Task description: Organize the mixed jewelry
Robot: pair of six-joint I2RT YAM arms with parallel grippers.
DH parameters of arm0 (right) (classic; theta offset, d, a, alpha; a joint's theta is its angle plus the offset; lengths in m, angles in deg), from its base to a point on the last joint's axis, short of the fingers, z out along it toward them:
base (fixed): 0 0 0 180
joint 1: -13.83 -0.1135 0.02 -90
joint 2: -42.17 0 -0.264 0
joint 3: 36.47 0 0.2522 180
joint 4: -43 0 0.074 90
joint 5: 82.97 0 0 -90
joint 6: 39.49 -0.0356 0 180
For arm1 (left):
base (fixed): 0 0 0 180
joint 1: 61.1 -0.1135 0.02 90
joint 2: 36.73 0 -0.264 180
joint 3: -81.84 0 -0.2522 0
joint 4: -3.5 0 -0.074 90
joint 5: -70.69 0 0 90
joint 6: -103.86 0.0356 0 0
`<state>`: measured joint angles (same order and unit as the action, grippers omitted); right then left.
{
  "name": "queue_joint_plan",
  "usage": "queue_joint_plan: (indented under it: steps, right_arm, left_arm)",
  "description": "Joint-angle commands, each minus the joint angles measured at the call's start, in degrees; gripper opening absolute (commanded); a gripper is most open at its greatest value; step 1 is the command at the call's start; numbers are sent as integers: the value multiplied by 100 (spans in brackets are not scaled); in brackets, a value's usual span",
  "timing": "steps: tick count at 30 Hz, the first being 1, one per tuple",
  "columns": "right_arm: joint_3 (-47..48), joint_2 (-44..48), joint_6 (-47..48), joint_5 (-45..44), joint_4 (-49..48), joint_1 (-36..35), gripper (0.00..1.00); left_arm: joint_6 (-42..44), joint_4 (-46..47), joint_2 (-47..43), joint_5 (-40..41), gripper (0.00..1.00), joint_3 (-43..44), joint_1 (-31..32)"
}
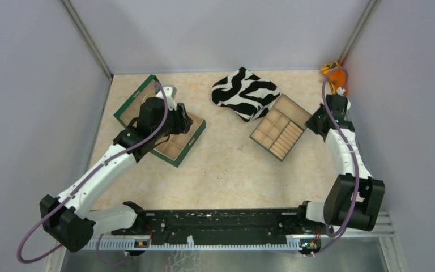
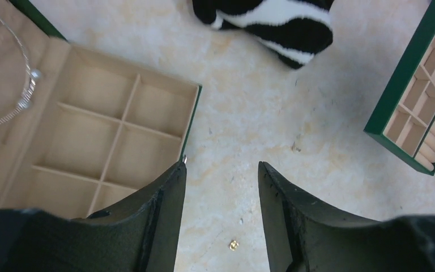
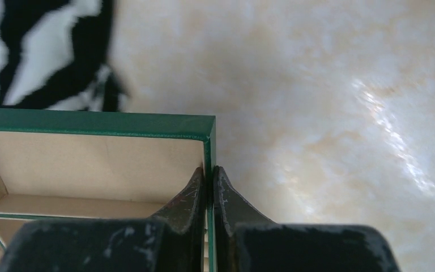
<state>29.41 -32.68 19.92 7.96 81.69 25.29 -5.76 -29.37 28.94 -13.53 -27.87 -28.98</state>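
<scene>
The thin silvery wire hoop lies in the tan lid section of the left dark green box, beside its empty compartments. My left gripper is open and empty above that box's right edge. One tiny gold speck lies on the table between its fingers. A few gold specks lie on the table in front of the boxes. My right gripper is shut on the thin green side wall of the right compartment box. In the top view it is at that box's right edge.
The zebra-striped cloth lies at the back, touching the right box's far corner. An orange object sits in the far right corner. Grey walls close in the table on three sides. The arm bases and a black rail line the near edge.
</scene>
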Motion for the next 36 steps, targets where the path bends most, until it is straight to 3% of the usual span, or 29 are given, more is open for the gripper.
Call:
queue_joint_plan:
  steps: [1,7,10,15,19,27,36]
  right_arm:
    - [1063,137,-535,40,251,-722,0]
    - [1976,-460,-1416,-27,162,-2351,0]
    - [2549,-1001,-1556,-219,-57,-3081,0]
    - [3985,-2329,-1853,-422,172,-3874,0]
    - [5481,-3500,-2222,-852,920,-4316,0]
    - [9037,-5944,-3569,-1053,3328,-4712,0]
    - [8023,-5818,-4154,-823,2701,-4905,0]
  left_arm:
    - [395,-685,91,704,58,980,3]
    - [713,-1356,95,1398,76,1712,-203]
    - [726,-1508,-40,1224,78,1858,-566]
    - [734,-1869,-90,625,80,2047,-1704]
    - [631,-2111,17,234,81,2277,-2286]
    - [619,-2242,-80,771,85,2509,-2315]
    - [522,-2106,-175,472,85,2315,-2315]
